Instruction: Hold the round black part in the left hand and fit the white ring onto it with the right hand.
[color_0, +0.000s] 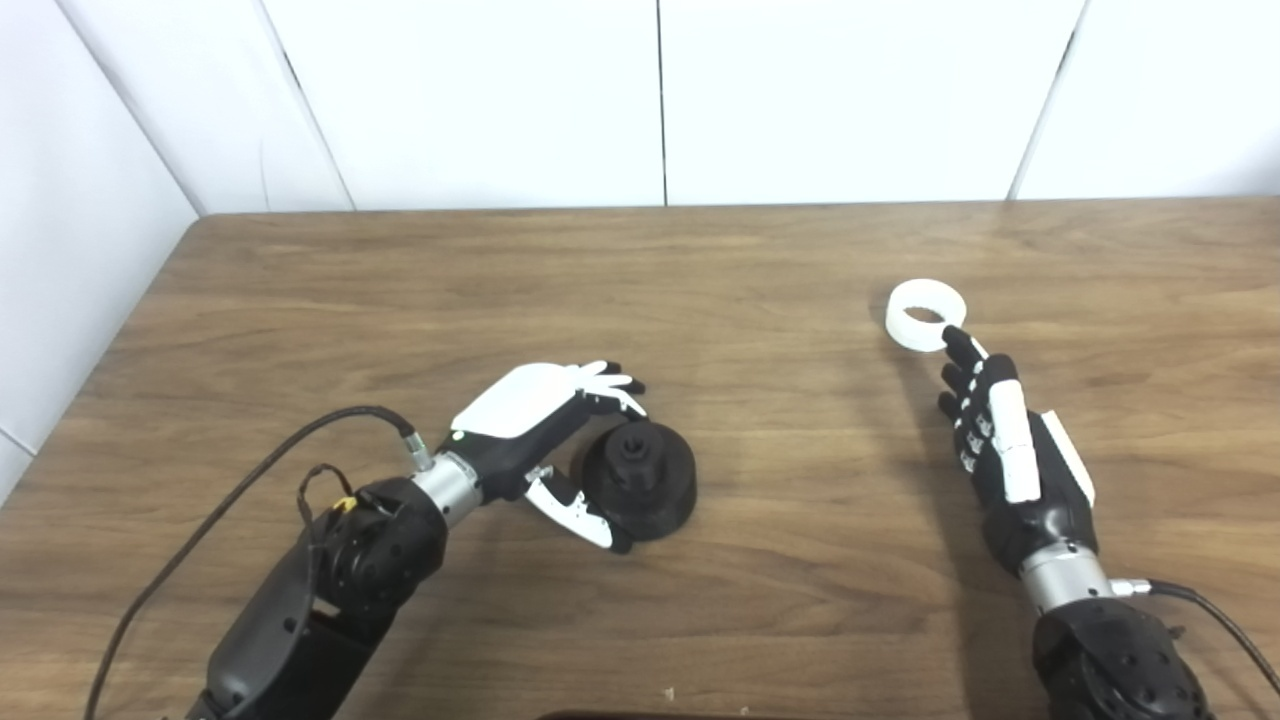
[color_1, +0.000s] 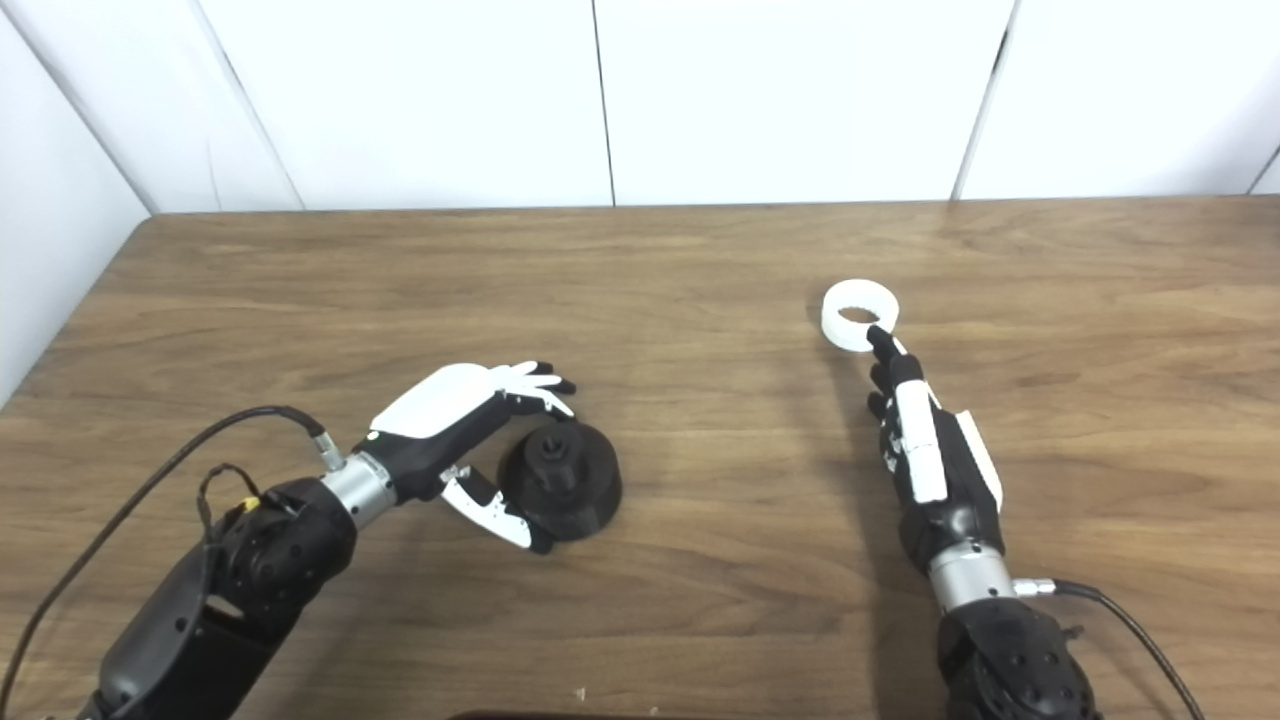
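Nearest, the left hand (color_0: 545, 425) cups the round black part (color_0: 640, 480) lying on the wooden table (color_0: 760, 260), thumb against its near-left edge, fingers spread above its far rim, not clearly clamped. At three o'clock, the right hand (color_0: 1010, 450) lies stretched open, empty. At its twelve o'clock, a fingertip overlaps the white ring (color_0: 925, 315) in view.

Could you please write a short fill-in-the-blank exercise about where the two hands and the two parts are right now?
1. The white ring lies on the ____.
2. The left hand cups the round ____ part.
3. The ____ hand reaches toward the ring with its fingers stretched out.
4. The ring lies to the ____ of the black part as seen in the picture.

Missing words: table; black; right; right
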